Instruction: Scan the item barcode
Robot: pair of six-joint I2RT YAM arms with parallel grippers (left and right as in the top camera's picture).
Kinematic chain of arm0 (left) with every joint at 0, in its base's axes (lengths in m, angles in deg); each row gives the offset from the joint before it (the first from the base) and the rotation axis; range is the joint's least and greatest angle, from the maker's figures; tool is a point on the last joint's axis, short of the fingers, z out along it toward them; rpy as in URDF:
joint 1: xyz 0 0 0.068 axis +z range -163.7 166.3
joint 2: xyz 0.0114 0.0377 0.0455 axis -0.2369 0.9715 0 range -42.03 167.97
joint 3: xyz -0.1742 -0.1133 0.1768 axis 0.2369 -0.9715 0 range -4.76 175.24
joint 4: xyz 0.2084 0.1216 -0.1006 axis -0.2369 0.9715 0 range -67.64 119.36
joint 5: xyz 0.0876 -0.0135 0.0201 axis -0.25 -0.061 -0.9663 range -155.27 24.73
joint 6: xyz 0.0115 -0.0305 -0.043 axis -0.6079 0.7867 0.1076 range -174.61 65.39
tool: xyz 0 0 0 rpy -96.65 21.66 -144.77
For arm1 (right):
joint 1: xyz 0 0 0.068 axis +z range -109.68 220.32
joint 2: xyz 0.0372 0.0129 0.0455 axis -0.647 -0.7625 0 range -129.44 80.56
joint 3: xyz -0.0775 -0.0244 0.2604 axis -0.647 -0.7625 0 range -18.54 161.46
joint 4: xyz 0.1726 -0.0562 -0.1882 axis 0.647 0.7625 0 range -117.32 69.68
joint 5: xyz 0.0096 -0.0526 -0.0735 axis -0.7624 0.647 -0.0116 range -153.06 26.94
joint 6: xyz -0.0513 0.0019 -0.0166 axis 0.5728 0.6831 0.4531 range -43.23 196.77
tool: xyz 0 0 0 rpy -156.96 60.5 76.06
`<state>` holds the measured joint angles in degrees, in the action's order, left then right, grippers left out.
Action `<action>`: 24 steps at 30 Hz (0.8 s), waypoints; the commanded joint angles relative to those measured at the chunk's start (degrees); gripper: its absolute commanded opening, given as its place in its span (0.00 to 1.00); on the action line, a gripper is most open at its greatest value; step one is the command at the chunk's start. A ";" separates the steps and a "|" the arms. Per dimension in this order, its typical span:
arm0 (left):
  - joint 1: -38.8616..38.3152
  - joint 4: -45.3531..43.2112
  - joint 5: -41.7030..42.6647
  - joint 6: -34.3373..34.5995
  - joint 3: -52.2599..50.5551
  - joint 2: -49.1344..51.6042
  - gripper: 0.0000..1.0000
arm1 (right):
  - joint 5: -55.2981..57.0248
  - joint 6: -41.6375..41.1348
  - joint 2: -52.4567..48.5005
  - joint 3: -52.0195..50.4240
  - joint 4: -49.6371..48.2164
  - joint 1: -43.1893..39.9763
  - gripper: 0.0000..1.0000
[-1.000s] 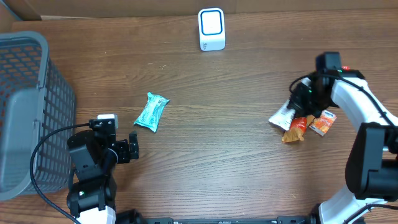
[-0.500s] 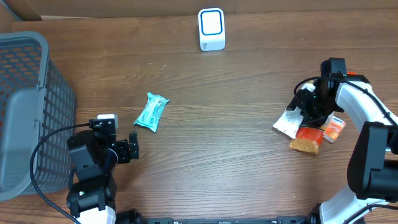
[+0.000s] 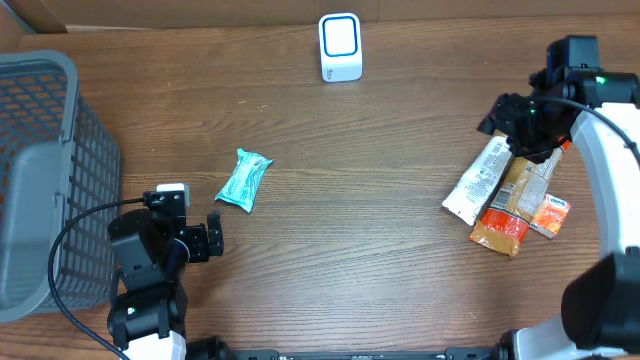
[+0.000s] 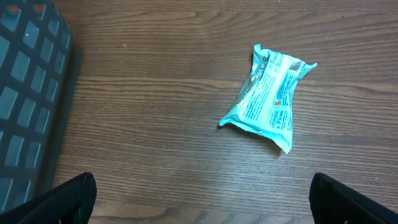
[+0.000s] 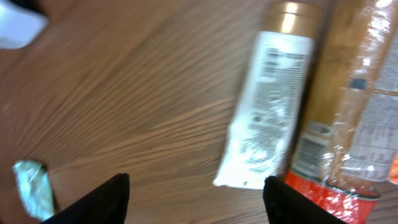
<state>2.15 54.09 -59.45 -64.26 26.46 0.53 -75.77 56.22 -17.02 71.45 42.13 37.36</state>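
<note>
Wooden table (image 3: 380, 250), big grey basket (image 3: 40, 180) on its left edge. Left gripper (image 4: 202, 202) sits wide open and empty. Right gripper (image 5: 196, 193) hangs over a white capped tube and two snack packets (image 3: 510, 198) lying side by side at the right, jaws apart, gripping nothing. Teal packet (image 3: 244, 180) lies near the left gripper. Scanner (image 3: 340, 46) stands at the far edge.

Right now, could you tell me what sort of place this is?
Probably a mock checkout bench: a scanner, a basket and wrapped snacks on a wooden table.

Brown wood-grain table (image 3: 380, 260) under even light.
</note>
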 commanded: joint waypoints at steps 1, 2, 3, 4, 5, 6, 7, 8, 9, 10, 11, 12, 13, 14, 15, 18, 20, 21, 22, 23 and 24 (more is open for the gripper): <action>0.28 -0.22 0.85 -1.09 -0.11 0.13 1.00 | -0.02 1.11 1.46 0.76 0.76 4.52 0.73; 0.28 -0.22 0.85 -1.09 -0.11 0.13 0.99 | 0.00 1.11 1.42 0.68 0.83 6.12 0.73; 0.31 -0.20 0.83 -1.09 -0.11 0.13 1.00 | 0.02 1.11 1.36 0.48 0.72 7.61 0.73; 0.28 -0.22 0.83 -1.09 -0.11 0.13 1.00 | 0.31 1.14 1.36 0.31 0.44 9.29 0.74; 0.28 -0.22 0.85 -1.09 -0.11 0.13 1.00 | 1.09 1.14 1.36 0.28 0.24 10.67 0.75; 0.28 -0.20 0.85 -1.09 -0.11 0.13 1.00 | 2.29 1.11 1.36 0.28 0.04 12.04 0.76; 0.28 -0.22 0.83 -1.09 -0.11 0.13 1.00 | 3.76 1.09 1.36 0.28 -0.24 13.55 0.77; 0.28 -0.20 0.85 -1.09 -0.11 0.13 1.00 | 4.55 1.09 1.36 0.28 -0.42 14.51 0.79; 0.28 -0.20 0.83 -1.09 -0.11 0.13 1.00 | 5.22 1.09 1.36 0.28 -0.74 15.69 0.81; 0.28 -0.22 0.85 -1.09 -0.11 0.13 1.00 | 5.20 1.09 1.36 0.28 -1.01 16.59 0.82; 0.31 -0.22 0.85 -1.09 -0.11 0.13 1.00 | 5.16 1.07 1.36 0.28 -1.25 17.55 0.83; 0.31 -0.22 0.83 -1.09 -0.11 0.13 1.00 | 5.16 1.07 1.36 0.28 -1.49 18.32 0.83; 0.31 -0.20 0.83 -1.09 -0.11 0.13 1.00 | 5.16 1.07 1.36 0.28 -1.81 19.06 0.83; 0.28 -0.20 0.85 -1.09 -0.11 0.13 1.00 | 5.16 1.07 1.36 0.28 -2.23 19.80 0.83; 0.31 -0.22 0.85 -1.09 -0.11 0.13 1.00 | 5.16 1.07 1.36 0.28 -2.69 20.37 0.84; 0.28 -0.22 0.85 -1.09 -0.11 0.13 1.00 | 5.14 1.07 1.36 0.28 -4.24 21.81 0.86; 0.28 -0.20 0.85 -1.09 -0.11 0.13 1.00 | 4.94 1.07 1.36 0.28 -4.70 22.43 0.87; 0.31 -0.20 0.83 -1.09 -0.11 0.13 1.00 | 4.81 1.07 1.36 0.28 -4.85 22.60 0.87; 0.28 -0.20 0.85 -1.09 -0.11 0.13 1.00 | 4.42 1.07 1.36 0.28 -4.94 22.82 0.87; 0.28 -0.20 0.85 -1.09 -0.11 0.13 1.00 | 3.58 1.09 1.36 0.28 -5.07 22.86 0.87; 0.31 -0.20 0.83 -1.09 -0.11 0.13 1.00 | 2.54 1.09 1.36 0.28 -5.16 22.84 0.87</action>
<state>2.15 54.09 -59.43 -64.26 26.46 0.53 -71.85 57.29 -15.84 71.54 37.50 59.94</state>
